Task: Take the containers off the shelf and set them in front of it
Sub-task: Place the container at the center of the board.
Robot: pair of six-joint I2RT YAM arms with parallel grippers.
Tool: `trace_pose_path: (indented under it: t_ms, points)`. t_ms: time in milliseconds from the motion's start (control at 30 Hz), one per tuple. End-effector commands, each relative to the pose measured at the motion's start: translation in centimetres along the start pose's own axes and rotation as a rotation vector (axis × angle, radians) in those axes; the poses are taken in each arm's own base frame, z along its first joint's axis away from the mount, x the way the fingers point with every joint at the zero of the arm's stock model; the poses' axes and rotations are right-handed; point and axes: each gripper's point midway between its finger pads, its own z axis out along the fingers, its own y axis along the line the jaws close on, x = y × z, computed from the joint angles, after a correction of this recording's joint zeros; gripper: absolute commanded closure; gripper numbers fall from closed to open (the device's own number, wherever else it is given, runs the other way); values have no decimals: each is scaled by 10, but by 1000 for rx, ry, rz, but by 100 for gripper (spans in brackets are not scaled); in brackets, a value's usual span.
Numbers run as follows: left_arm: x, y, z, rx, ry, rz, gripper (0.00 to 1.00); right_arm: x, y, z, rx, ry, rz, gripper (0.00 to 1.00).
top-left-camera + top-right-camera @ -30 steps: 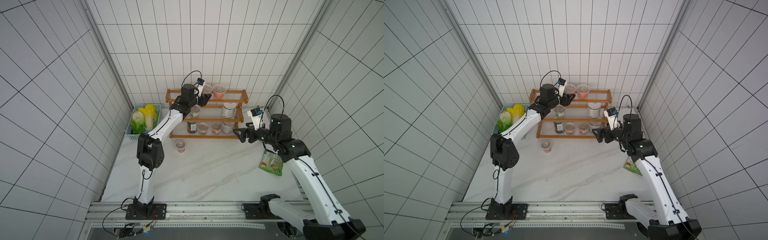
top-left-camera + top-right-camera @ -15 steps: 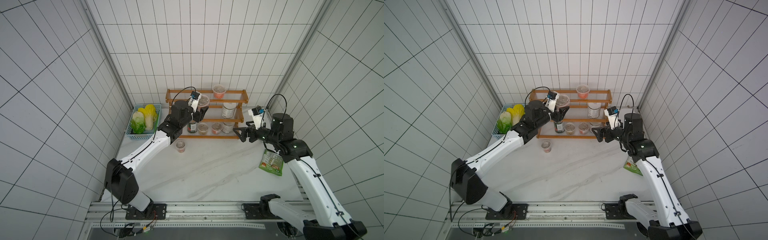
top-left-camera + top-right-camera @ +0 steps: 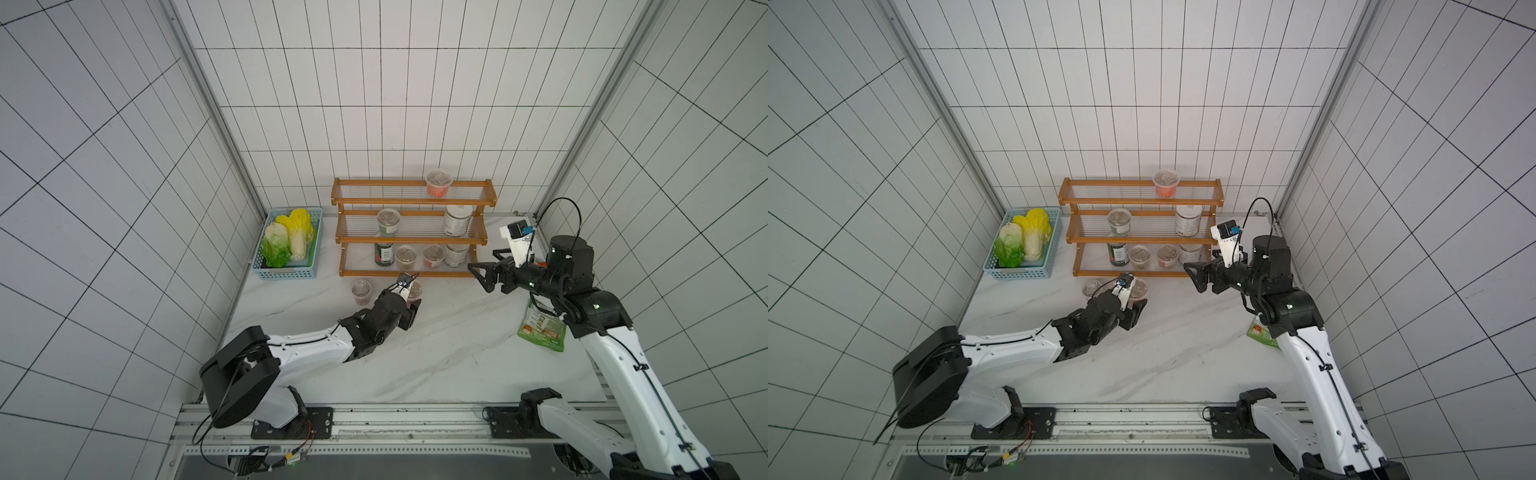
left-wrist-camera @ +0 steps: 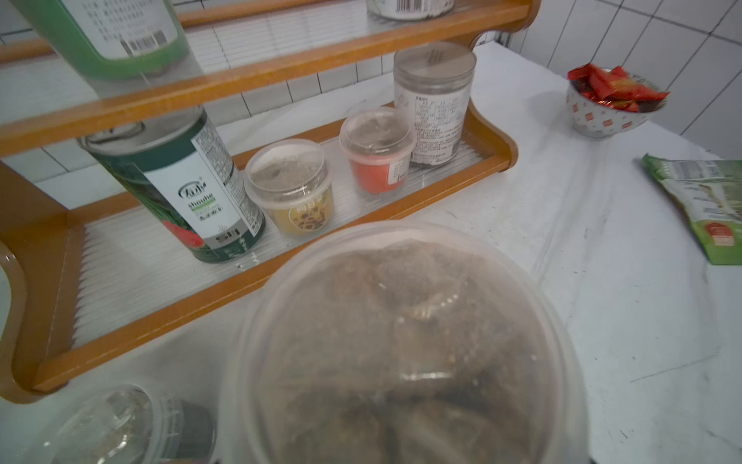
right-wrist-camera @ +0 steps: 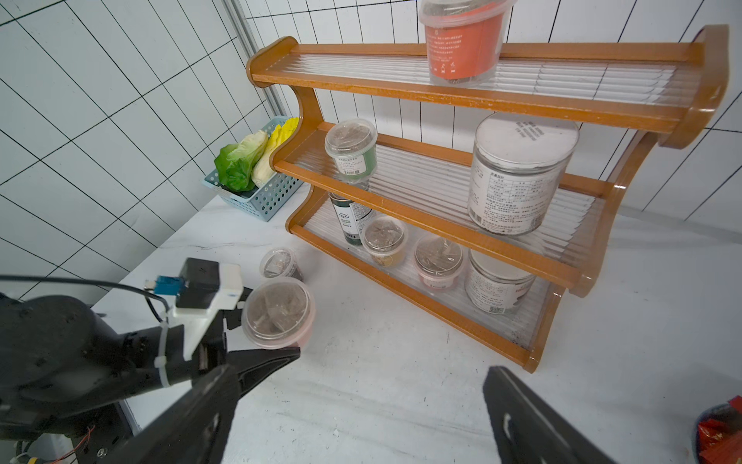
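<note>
Holding a cup (image 5: pixel 278 311) by its pink wall, just under the lid rim, the left gripper (image 3: pixel 409 304) has one finger on each side of it. The cup is low over the table at 6 o'clock of the shelf (image 3: pixel 411 202), just off the bottom rail. Can't tell if the base has touched down.

Second cup (image 3: pixel 361 290) stands on the table at 9 o'clock of the held one, close but apart.

Handling, judged: thin clear plastic with dry brown stuff inside, so light. The wall likely flexes and is smooth, and a hard squeeze could dent it or pop the lid. Best hold is the side wall below the lid rim, so the rim acts as a stop. That is where the fingers are now.

Right gripper (image 3: pixel 478 277) is spread wide and empty, hovering off the 3 o'clock end of the bottom tier. The nearest thing is a white-lidded jar (image 3: pixel 456 253) between 10 and 11 o'clock of it, near but not touching. Jar looks stiffer and heavier than the cups; take it round the mid wall.

Also on the shelf:
- Orange cup (image 3: pixel 438 183) on the top tier.
- Green cup (image 3: pixel 388 220) and big jar (image 3: pixel 457 218) on the middle tier.
- Dark can (image 3: pixel 384 253), yellow cup (image 3: pixel 406 255) and red cup (image 3: pixel 433 254) on the bottom tier.
</note>
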Motion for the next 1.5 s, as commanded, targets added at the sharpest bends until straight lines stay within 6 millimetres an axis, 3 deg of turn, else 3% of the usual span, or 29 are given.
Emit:
trace_pose_path:
  t_ms: [0,100,200,433,633,833,967,1200,1467]
  points:
    - [-11,11,10,-137,-136,-135,50,5,2,1,-15,3,6,1]
    - [16,13,28,-179,-111,-150,50,7,0,2,-8,9,7,1]
    - [31,15,39,-202,-92,-143,50,9,-1,4,-5,14,7,1]
    - [55,42,54,-262,-44,-171,50,11,-3,8,-2,21,7,1]
    - [69,49,70,-255,-11,-165,47,10,-5,10,-2,25,3,1]
    - [76,49,76,-245,14,-172,36,10,-5,12,-4,26,4,1]
    - [69,46,74,-223,5,-169,23,9,-6,13,0,27,2,1]
    - [52,47,59,-225,-13,-167,12,7,-5,12,-3,22,1,1]
    - [4,37,4,-191,-23,-173,2,2,-3,14,-21,19,13,1]
